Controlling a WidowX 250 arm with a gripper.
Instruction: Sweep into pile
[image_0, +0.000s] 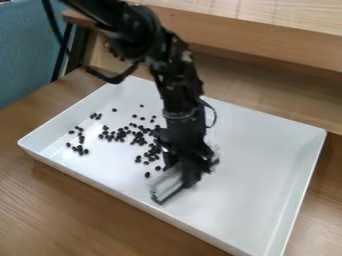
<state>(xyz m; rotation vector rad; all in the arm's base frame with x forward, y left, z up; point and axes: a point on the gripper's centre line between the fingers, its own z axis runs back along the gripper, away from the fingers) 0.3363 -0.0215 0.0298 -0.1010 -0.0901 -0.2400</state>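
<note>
My black gripper (190, 167) hangs over the middle of the white tray (260, 175), low and close to the tray floor. It is shut on a pale grey, flat sweeping tool (167, 185) with a dark lower edge, which points toward the tray's front wall. Small black beans (120, 134) lie scattered across the left half of the tray. Some are loosely clustered just left of the gripper, and a smaller group is near the left wall. The arm hides part of the tray floor behind it.
Raised walls surround the tray, which stands on a wooden table (80, 215). A wooden ledge (267, 40) runs along the back. At the upper left are a blue-grey surface (27, 55) and dark supports.
</note>
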